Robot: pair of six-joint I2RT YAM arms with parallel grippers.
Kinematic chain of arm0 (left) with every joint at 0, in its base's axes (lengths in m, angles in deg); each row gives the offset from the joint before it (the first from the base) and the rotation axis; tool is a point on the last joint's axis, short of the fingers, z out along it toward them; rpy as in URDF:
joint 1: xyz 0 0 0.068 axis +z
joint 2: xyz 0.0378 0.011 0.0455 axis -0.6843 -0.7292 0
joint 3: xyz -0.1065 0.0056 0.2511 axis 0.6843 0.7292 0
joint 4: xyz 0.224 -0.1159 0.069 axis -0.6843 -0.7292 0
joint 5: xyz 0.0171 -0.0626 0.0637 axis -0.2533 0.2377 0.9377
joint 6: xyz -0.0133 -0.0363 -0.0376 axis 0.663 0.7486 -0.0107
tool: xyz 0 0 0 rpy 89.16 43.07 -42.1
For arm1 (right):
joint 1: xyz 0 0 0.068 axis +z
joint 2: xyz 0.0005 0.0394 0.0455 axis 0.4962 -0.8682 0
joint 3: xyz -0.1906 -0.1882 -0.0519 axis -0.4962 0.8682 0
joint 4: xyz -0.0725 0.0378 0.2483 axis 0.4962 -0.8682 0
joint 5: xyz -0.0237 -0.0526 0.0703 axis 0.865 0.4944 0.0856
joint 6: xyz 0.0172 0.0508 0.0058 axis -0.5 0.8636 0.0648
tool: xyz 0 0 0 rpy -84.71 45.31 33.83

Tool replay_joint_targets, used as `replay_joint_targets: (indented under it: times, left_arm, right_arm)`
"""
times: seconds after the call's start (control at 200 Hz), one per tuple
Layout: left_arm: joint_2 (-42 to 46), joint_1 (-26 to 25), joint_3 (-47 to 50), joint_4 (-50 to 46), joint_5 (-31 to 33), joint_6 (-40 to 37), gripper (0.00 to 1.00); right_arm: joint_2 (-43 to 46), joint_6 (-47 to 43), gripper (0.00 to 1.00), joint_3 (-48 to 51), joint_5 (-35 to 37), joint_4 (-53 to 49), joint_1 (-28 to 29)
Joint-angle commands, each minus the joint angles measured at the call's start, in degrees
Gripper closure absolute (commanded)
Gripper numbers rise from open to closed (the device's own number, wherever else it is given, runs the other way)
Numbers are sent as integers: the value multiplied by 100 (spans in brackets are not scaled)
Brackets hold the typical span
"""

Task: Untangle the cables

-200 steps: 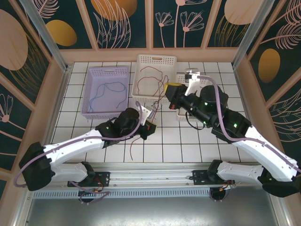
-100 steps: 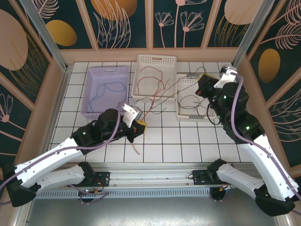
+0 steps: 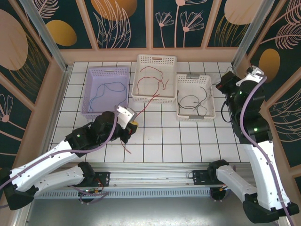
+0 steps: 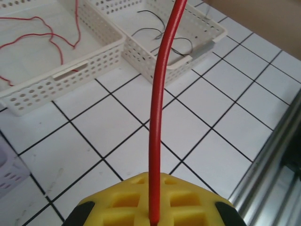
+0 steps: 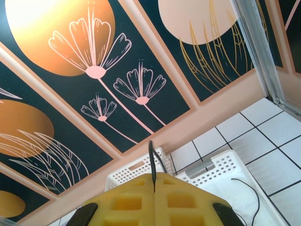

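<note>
Overhead, the left gripper [image 3: 130, 124], lower centre, is clamped on the red cable [image 3: 148, 103] running up to the white basket [image 3: 156, 57]. Its wrist view has that cable rising from closed pads [image 4: 117, 202]. In the right wrist view the right gripper [image 5: 154, 188] pinches a dark cable [image 5: 151, 155], bottom centre.

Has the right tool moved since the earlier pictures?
Yes. The right tool went rightwards: from beside the middle white basket to past the outer edge of the right basket.
</note>
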Motion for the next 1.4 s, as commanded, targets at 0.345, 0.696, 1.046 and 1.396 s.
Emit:
replay_joint_targets:
  times: [0.345, 0.696, 1.046, 1.396]
  left_arm:
    - [322, -20, 438, 892, 1113, 130, 100]
    - [838, -19, 832, 1220, 1630, 239, 100]
    - [741, -22, 894, 1273, 1560, 236, 100]
    - [685, -23, 913, 1281, 1524, 193, 100]
  right_arm:
    - [-712, -388, 100, -448, -594, 598, -133]
    - [-1448, -453, 100, -616, -833, 1095, -293]
    - [-1930, -294, 100, 315, -1224, 1558, -481]
    - [-1675, -153, 100, 1021, -1322, 1789, -597]
